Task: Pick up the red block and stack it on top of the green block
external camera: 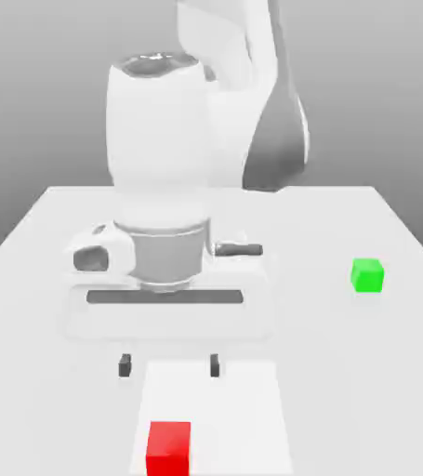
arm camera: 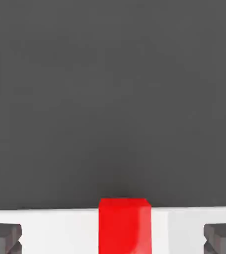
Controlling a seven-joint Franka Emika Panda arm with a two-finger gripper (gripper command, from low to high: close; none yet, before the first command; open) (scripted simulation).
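A plain white surface point(external camera: 47, 279) spreads out under everything, smooth and unmarked, its far edge running straight across. Behind it there is only a flat grey backdrop point(external camera: 47, 93), lighter toward the top.

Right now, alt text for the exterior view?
A white robot arm hangs over a white table, its open end effector empty above the surface. A red block sits just in front of the end effector near the frame's bottom edge, and a green block sits apart toward the exterior view's right.
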